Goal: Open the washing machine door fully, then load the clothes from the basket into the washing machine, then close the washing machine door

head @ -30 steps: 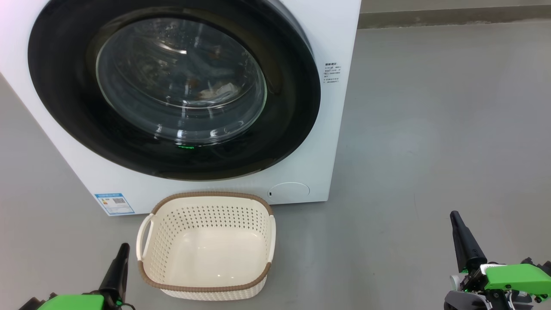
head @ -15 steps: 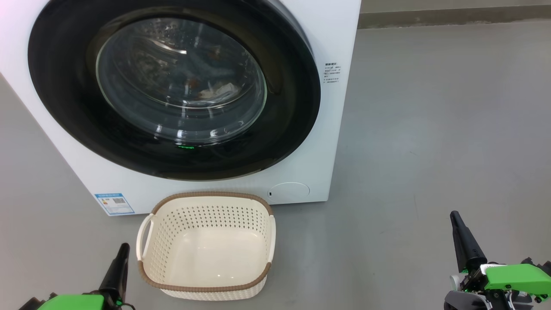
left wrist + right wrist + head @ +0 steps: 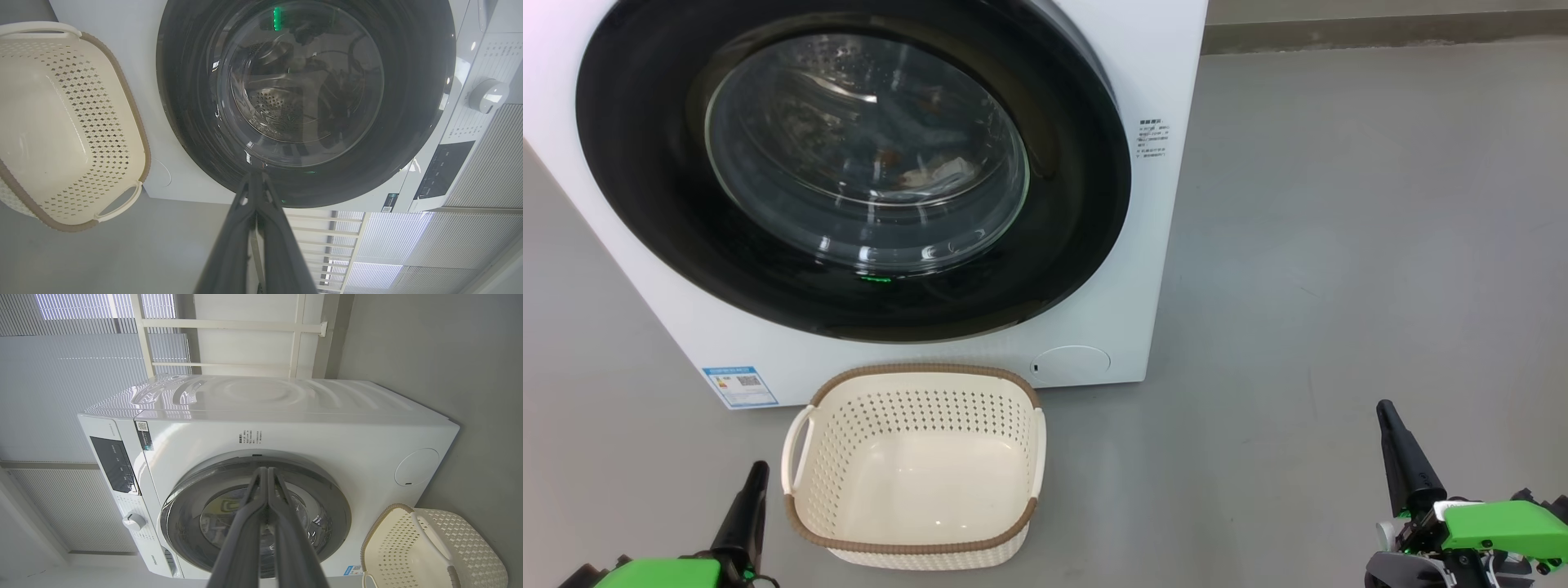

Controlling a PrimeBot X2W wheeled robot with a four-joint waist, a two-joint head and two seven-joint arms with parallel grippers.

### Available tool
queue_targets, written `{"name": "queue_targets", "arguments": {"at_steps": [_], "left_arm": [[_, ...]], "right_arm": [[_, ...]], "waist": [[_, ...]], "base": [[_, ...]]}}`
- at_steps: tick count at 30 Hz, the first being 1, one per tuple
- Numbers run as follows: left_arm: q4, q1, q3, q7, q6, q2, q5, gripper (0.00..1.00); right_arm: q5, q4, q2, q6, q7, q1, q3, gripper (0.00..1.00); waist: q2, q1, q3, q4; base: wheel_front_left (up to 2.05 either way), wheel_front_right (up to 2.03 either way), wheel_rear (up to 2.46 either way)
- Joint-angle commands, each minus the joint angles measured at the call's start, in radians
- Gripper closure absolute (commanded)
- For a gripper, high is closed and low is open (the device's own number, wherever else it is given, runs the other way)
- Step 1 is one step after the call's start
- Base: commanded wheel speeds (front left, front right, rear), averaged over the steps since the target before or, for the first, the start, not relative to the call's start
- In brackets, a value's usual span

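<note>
The white washing machine fills the upper left of the head view. Its round black-rimmed door sits flush against the front, closed. Through the glass bowl, blue and cream clothes lie inside the drum. The cream basket with a brown rim stands on the floor before the machine, with nothing in it. My left gripper rests at the lower left, beside the basket, fingers together. My right gripper is at the lower right, far from the machine, fingers together too. Both hold nothing.
Grey floor stretches to the right of the machine. A blue label sticker is at the machine's bottom left corner. The control panel and knob appear in the left wrist view, with window blinds behind.
</note>
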Motion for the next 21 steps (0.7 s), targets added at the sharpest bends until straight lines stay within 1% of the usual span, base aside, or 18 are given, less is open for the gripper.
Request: {"name": "queue_targets", "arguments": {"at_steps": [1,21], "left_arm": [[-0.029,-0.041,0.034,0.006,-0.003,0.013,-0.008,1.0],[-0.029,-0.041,0.034,0.006,-0.003,0.013,-0.008,1.0]], "right_arm": [[0.003,-0.031,-0.001,0.002,0.008,-0.006,0.022,1.0],[0.003,-0.031,-0.001,0.002,0.008,-0.006,0.022,1.0]], "waist": [[0.0,0.0,0.0,0.0],[0.0,0.0,0.0,0.0]], "base": [[0.0,0.0,0.0],[0.0,0.0,0.0]]}}
